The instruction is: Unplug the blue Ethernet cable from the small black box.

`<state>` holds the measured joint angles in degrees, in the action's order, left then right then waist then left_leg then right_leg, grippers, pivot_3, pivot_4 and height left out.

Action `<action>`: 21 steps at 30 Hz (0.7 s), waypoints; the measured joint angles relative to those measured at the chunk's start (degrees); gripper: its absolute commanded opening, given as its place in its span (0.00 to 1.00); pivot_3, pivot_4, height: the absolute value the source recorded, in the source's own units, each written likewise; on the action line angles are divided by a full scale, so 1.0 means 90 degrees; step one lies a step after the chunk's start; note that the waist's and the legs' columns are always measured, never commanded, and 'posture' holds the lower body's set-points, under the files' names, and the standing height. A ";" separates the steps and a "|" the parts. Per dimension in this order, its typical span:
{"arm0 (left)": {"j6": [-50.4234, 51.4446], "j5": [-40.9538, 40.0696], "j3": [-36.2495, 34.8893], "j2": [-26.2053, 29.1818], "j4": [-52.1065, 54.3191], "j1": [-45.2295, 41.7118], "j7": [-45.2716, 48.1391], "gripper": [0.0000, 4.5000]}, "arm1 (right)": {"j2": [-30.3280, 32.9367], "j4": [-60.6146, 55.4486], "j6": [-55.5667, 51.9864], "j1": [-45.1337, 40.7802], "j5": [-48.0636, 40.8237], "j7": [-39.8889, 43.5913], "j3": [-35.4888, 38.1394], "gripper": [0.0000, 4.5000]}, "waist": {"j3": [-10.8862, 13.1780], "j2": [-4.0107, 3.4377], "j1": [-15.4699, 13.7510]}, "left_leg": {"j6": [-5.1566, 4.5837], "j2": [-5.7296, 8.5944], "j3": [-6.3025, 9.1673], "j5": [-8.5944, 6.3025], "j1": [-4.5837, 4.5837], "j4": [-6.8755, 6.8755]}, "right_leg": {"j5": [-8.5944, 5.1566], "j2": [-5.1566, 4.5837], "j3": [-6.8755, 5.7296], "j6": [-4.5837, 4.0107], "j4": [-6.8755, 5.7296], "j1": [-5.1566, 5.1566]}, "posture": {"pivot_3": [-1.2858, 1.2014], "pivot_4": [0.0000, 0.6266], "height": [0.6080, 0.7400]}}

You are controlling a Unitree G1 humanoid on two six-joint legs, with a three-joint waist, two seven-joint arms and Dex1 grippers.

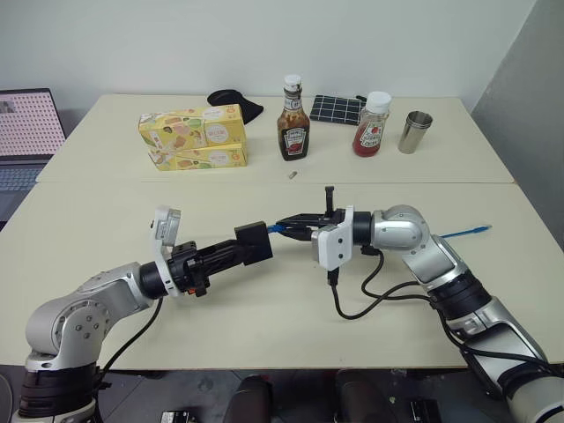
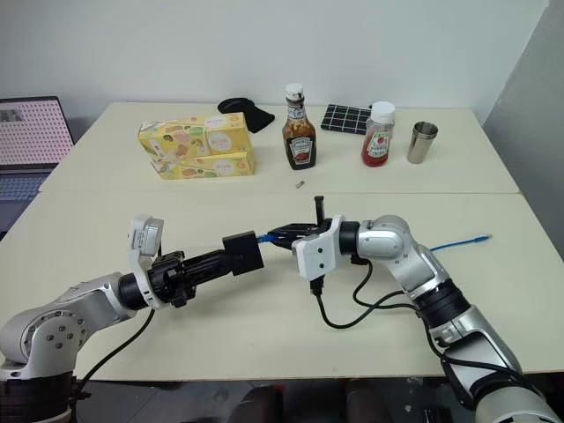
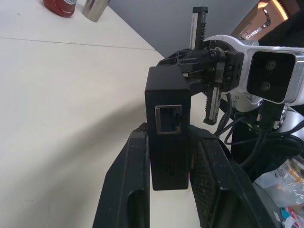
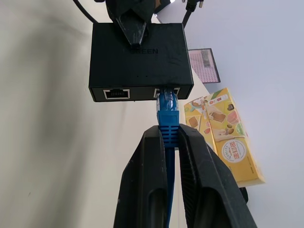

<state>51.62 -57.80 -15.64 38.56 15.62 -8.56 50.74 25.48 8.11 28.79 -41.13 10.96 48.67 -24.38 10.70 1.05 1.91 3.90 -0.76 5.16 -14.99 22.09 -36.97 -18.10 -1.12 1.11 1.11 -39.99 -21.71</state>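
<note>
Presently on worktop point(image 1: 106, 220): two sauce bottles point(image 1: 293, 119), contents dark and red; one steel cup point(image 1: 414, 132), contents unseen; two yellow cartons point(image 1: 192, 138). Left gripper point(image 1: 256, 244) clamps small black box point(image 1: 254, 243); right gripper point(image 1: 284, 226) pinches blue Ethernet cable point(image 4: 167, 111) plug, seated in one box port, midair between the arms.

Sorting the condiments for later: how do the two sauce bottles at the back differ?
The brown-sauce bottle is taller, dark, with a small white cap; the red-sauce bottle is shorter, squatter, with a wide white cap. The brown one stands nearer the yellow boxes, the red one beside the metal cup. Both stand upright.
</note>
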 measured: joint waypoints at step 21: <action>-0.1849 0.1558 0.1230 0.0324 -0.0529 -0.0358 0.2084 0.17 | 0.0767 -0.3196 -0.8074 0.0988 -0.5815 0.0462 0.1344 0.94 | 0.0002 -0.0004 -0.0008 | -0.0004 0.0007 0.0022 -0.0002 0.0002 0.0002 | -0.0002 0.0001 -0.0012 -0.0003 0.0008 0.0009 | 0.52 0.24 1.00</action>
<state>34.97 -43.77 -4.57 41.48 10.85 -11.78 69.50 32.38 -20.65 -43.88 -32.24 -41.37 52.83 -12.28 10.71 1.02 1.83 3.87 -0.70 5.36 -15.01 22.11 -36.94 -18.12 -1.11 1.00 1.08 -39.92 -21.63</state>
